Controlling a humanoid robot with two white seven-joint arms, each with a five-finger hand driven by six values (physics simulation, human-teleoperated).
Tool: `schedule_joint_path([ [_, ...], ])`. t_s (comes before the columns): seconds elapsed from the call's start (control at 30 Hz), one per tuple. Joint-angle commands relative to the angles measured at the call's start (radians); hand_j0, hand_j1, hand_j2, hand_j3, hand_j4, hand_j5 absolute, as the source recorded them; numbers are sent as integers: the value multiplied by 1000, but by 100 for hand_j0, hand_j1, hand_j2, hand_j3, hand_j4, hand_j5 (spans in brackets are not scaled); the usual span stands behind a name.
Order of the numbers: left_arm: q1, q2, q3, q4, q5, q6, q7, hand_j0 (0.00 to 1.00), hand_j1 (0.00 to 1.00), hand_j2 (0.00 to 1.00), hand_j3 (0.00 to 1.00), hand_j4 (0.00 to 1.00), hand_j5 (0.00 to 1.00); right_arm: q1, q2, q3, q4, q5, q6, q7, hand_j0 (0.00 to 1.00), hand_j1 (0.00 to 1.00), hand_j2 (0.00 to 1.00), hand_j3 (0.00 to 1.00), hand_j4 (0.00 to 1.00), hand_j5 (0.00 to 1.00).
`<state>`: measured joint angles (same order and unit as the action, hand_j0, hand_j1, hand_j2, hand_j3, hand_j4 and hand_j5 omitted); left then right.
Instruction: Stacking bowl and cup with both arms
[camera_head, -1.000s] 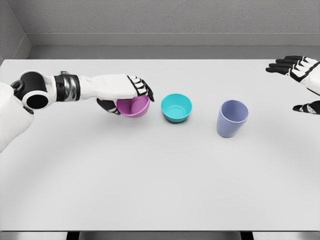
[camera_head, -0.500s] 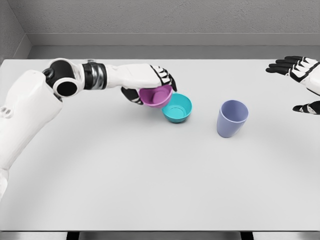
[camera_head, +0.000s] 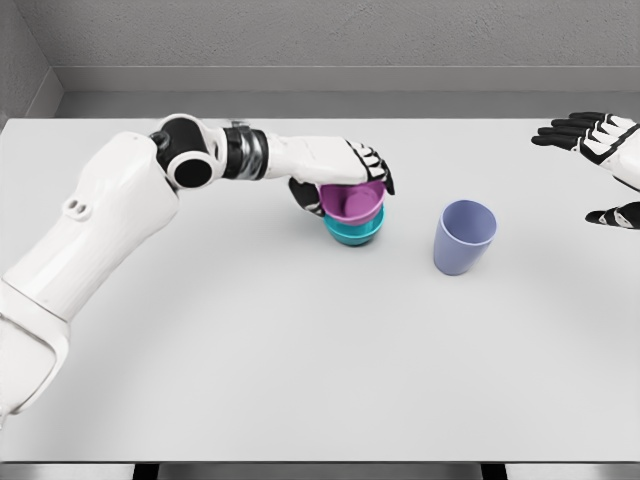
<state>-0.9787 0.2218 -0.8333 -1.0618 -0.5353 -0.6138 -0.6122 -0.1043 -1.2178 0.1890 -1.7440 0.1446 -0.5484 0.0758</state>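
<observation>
**Q:** So, what lies on the flat white tabletop (camera_head: 300, 380)?

**A:** Three vessels are in a loose row across the middle. A small round magenta plastic bowl (camera_head: 352, 201) is held just above a slightly larger round teal plastic bowl (camera_head: 354, 231); only the teal one's lower wall shows beneath the magenta rim. To their right, apart from them, a tall lavender plastic cup (camera_head: 464, 237) stands upright and open at the top.

**Q:** Where is the left hand (camera_head: 345, 178)?

**A:** Its white arm enters from the lower left and reaches across to the bowls. The hand covers the magenta bowl from above and behind, black-tipped fingers (camera_head: 378, 168) draped over the far rim, thumb at the bowl's left side. It looks to be gripping the magenta bowl, though from this high angle I cannot be sure how firmly the fingers press.

**Q:** And the right hand (camera_head: 600, 150)?

**A:** It sits at the right edge of the picture, above the table's far right corner, well apart from the cup. Its fingers are spread and relaxed, grasping nothing, with part of the hand cut off by the edge.

**Q:** What is behind the table?

**A:** A plain grey wall (camera_head: 320, 35).
</observation>
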Motion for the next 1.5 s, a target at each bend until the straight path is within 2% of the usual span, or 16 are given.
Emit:
schedule_joint_path([
  [0.0, 0, -15, -18, 11, 6, 3, 1, 54, 54, 54, 54, 54, 54, 0, -2, 0, 0, -5, 1, -1, 100, 100, 100, 100, 100, 100],
  [0.3, -3, -27, -32, 51, -3, 3, 1, 54, 54, 54, 54, 54, 54, 0, -2, 0, 0, -5, 1, -1, 100, 100, 100, 100, 100, 100],
  [0.37, -8, -27, -38, 83, -5, 3, 1, 54, 54, 54, 54, 54, 54, 0, -2, 0, 0, -7, 1, -1, 100, 100, 100, 100, 100, 100],
  [0.57, -8, -27, -36, 86, -5, 3, 1, 55, 55, 55, 55, 55, 55, 0, -2, 0, 0, -7, 1, -1, 100, 100, 100, 100, 100, 100],
  [0.63, -9, -27, -36, 86, -5, 3, 1, 61, 61, 61, 61, 61, 61, 0, -2, 0, 0, -7, 1, -1, 100, 100, 100, 100, 100, 100],
  [0.67, -8, -27, -35, 86, -3, 3, 1, 69, 69, 69, 69, 69, 69, 0, -2, 0, 0, -7, -1, -1, 100, 100, 100, 100, 100, 100],
  [0.7, -9, -27, -35, 86, -2, 3, 1, 86, 86, 86, 86, 86, 86, 0, -2, 0, 0, -7, -1, -1, 100, 100, 100, 100, 100, 100],
  [0.73, -9, -27, -35, 86, -3, 3, 1, 98, 98, 98, 98, 98, 98, 0, -2, 0, 0, -5, -1, -1, 100, 100, 100, 100, 100, 100],
  [1.03, -8, -27, -32, 88, -2, 3, 1, 100, 100, 100, 100, 100, 100, 0, -2, -2, 0, -7, 1, -1, 100, 100, 100, 100, 100, 100],
  [1.17, -23, -13, -23, 80, 31, 3, 1, 100, 100, 100, 100, 100, 100, 0, -2, -6, 0, -7, 1, -1, 100, 100, 100, 100, 100, 100],
  [1.23, -28, 50, -24, 59, 101, 3, 1, 100, 100, 100, 100, 100, 100, 0, -2, -8, 1, -7, 1, -1, 100, 100, 100, 100, 100, 100],
  [1.4, -20, 241, -21, -63, 182, 3, 1, 100, 100, 100, 100, 100, 100, 0, -5, -26, 1, -7, 1, -1, 100, 100, 100, 100, 100, 100],
  [1.47, -12, 338, -26, -122, 175, 3, 130, 100, 100, 100, 100, 100, 100, 2, -14, -34, -3, -7, 4, -1, 100, 100, 100, 100, 100, 100],
])
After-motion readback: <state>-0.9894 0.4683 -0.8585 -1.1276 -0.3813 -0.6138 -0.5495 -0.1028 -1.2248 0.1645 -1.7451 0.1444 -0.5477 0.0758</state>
